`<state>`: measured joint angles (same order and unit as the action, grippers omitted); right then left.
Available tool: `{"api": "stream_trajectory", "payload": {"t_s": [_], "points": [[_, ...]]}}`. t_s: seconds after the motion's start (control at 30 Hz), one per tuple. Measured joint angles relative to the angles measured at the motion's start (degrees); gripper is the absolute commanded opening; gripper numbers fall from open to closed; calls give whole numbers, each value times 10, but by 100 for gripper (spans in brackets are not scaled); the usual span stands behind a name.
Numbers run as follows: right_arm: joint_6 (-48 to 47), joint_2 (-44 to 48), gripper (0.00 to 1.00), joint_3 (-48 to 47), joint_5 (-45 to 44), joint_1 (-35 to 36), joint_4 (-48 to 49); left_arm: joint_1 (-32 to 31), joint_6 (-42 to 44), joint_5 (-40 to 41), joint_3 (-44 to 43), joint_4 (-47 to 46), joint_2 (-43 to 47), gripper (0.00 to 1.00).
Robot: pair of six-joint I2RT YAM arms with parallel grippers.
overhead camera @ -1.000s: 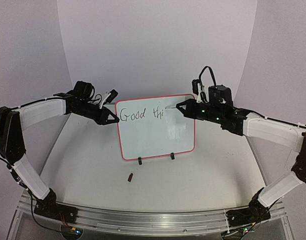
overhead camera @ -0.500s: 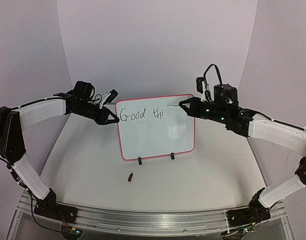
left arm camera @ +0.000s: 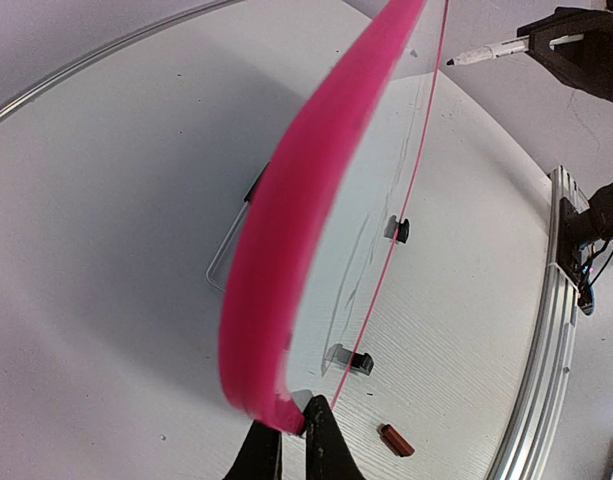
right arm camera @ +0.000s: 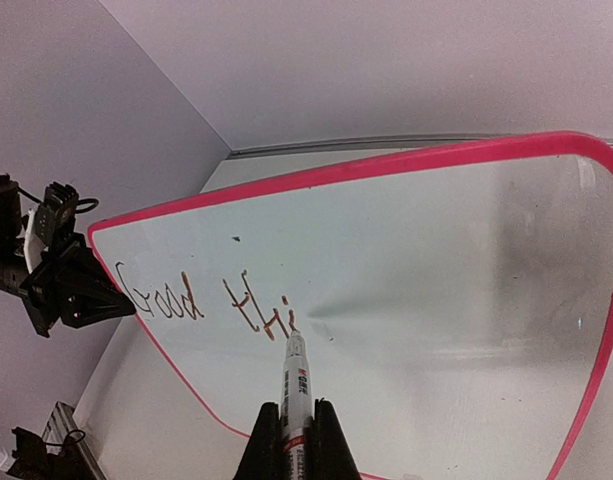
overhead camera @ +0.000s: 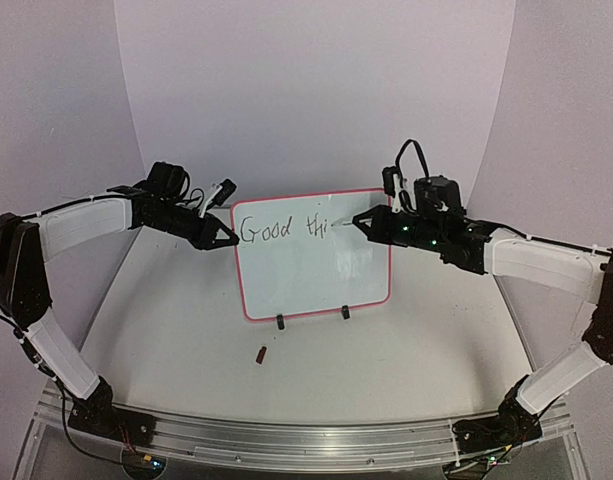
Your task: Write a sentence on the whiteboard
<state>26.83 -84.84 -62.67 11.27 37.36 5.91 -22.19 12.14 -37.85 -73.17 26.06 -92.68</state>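
Pale lilac walls (overhead camera: 316, 90) curving round behind, white table (overhead camera: 186, 330) below, metal rail (overhead camera: 286, 440) along its near edge. Near the middle of the table, towards the back: whiteboard (overhead camera: 316, 275) with a pink-red frame, upright on two black clip feet (overhead camera: 280, 322), face turned towards the arms. Across the top left of that face, brown handwritten writing (right arm camera: 211, 300), reading "Good thi"; blank white below and to the right.

Left gripper (left arm camera: 294, 422) at the upper part of the board's left edge, jaws closed tight on the pink frame, pinching the rim. Right gripper (right arm camera: 294, 435) in front of the board's upper middle, jaws closed on a marker (right arm camera: 294, 380): white barrel with black print and a red band, held in line with the fingers. Marker tip at the board's face, right at the foot of the last letter "i"; touching or just off it, cannot tell.

Both arms reaching in from the sides, elbows out, grippers apart with the writing between them.

On the table in front of the board, just left of the left clip foot and nearer the arms: small dark red cylinder (overhead camera: 261, 353), lying on its side, touching nothing else.
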Motion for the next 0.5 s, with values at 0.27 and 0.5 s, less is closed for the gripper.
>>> {"api": "stream_trajectory", "payload": {"t_s": [0.27, 0.5], "points": [[-4, -17, 0, -5, -1, 0, -1, 0, 0, 0, 0, 0, 0, 0], [-7, -17, 0, -14, -3, 0, -1, 0, 0, 0, 0, 0, 0, 0]]}}
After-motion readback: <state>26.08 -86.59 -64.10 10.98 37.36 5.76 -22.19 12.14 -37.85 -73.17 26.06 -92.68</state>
